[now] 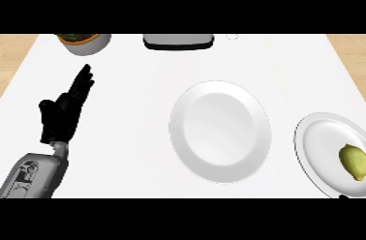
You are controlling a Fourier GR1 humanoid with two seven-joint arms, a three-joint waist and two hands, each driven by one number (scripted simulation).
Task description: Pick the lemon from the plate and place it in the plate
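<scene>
Nearest the camera, at the lower left of the head view, a grey forearm (32,173) is seen coming in from the near edge of a white bench (129,137). From it rises the black left hand (61,115), held open with its fingers straight and pointing toward the far side, the thumb set out to the left. Nothing is held by it, and it is well apart from both plates.

At the near right, cut off by the right edge of the view, a white plate with a thin dark rim (318,147) is seen. On its right part a yellow-green lemon (353,162) is lying, its long axis running from far to near, partly clipped by the edge of the view. No hand is touching the lemon.

In the middle of the bench a second, larger white plate (220,131) is laid, with nothing on it. It is just left of the plate with the lemon, with a strip of bare bench between them.

Along the far edge, a pale bowl-shaped pot with green and brown contents (84,42) is placed at the left, and a grey and white appliance (178,41) is set near the middle; both are cut off at the far edge.

The right hand cannot be made out in this view.
</scene>
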